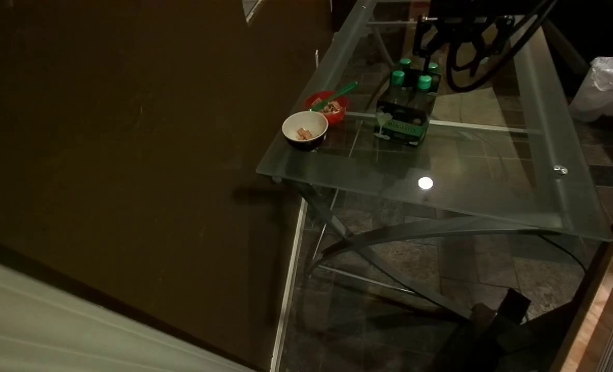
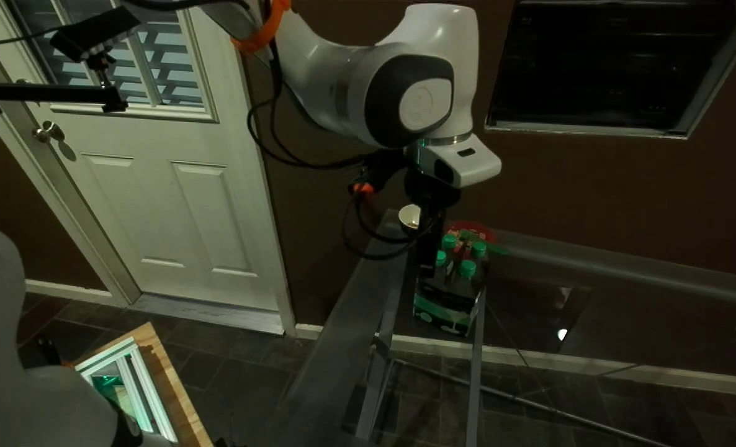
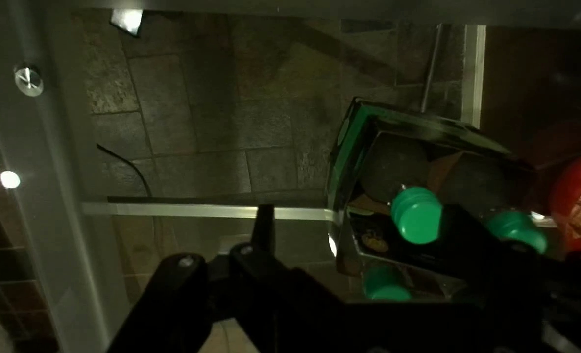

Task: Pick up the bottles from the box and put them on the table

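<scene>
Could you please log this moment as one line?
Four green-capped slim bottles in dark cardboard box | box on rectangular glass table | black end effector open, near bottles

Seemingly a home, panelled door (image 2: 160,186), baseboard (image 2: 70,292), tiled floor (image 2: 237,363)

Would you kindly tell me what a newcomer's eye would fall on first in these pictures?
Probably the four green-capped bottles, standing in the dark box on the glass table. Next would likely come the white arm, looming at the top of an exterior view, with its open hand close to the bottles. The red bowl also stands out, right beside the white bowl near the table's edge.
</scene>
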Robot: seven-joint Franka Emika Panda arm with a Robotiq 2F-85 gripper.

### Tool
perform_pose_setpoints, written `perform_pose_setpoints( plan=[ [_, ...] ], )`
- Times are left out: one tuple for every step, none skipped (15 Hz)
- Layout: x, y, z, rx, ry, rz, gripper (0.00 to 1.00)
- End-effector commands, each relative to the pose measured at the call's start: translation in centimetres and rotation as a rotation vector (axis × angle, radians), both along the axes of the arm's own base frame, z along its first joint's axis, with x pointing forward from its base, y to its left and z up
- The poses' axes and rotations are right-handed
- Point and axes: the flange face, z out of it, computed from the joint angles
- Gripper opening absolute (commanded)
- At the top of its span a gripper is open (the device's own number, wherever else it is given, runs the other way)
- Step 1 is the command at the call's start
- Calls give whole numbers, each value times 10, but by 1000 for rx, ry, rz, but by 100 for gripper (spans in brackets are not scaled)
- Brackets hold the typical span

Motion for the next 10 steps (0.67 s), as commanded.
perform_pose_setpoints(
  plan=[
    [16,8,-6,27,-1,-81,58],
    [19,10,-8,25,-1,-91,49],
    [20,10,-11,19,1,-99,46],
    [21,10,-12,17,-1,-110,43],
    [23,9,-13,10,-15,-118,39],
    [24,8,-12,11,-18,-126,38],
    [25,7,-12,9,-25,-129,39],
    [26,6,-12,10,-29,-132,45],
    [26,5,-12,10,-33,-135,50],
    [26,4,-12,11,-37,-135,63]
  ],
)
